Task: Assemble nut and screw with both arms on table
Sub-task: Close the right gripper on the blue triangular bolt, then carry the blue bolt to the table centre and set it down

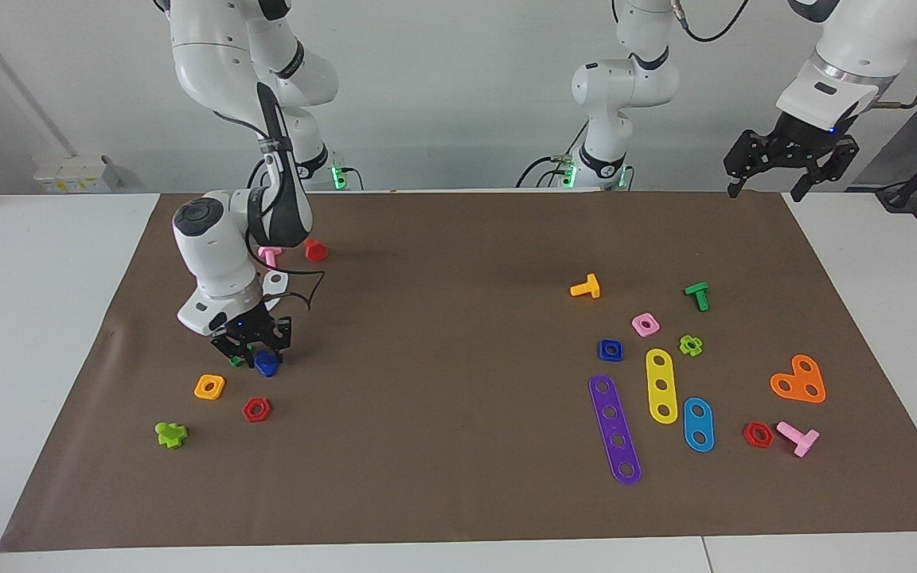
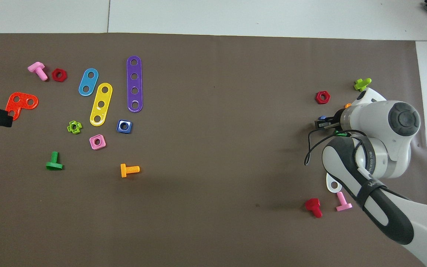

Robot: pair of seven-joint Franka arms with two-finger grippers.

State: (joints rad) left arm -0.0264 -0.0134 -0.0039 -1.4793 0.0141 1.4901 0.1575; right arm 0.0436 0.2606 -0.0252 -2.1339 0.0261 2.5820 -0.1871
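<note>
The dark-blue screw point(image 1: 267, 366) sits low over the brown mat at the right arm's end of the table point(image 1: 44, 334). My right gripper point(image 1: 261, 360) points down and is half open, closing on it. In the overhead view only a sliver of the screw point(image 2: 322, 118) shows past the right gripper point(image 2: 323, 122). The dark-blue square nut point(image 1: 610, 349) lies flat at the left arm's end, also seen as the nut point(image 2: 124, 126) beside the purple strip. My left gripper point(image 1: 765, 191) hangs open and waits high over the mat's corner near the robots, holding nothing.
A green piece point(image 1: 236, 360), an orange-yellow square nut point(image 1: 209, 387), a red hex nut point(image 1: 256, 409) and a lime cross piece point(image 1: 171, 434) crowd around the right gripper. Near the blue nut lie a pink square nut point(image 1: 645, 324) and purple point(image 1: 614, 428) and yellow point(image 1: 660, 385) strips.
</note>
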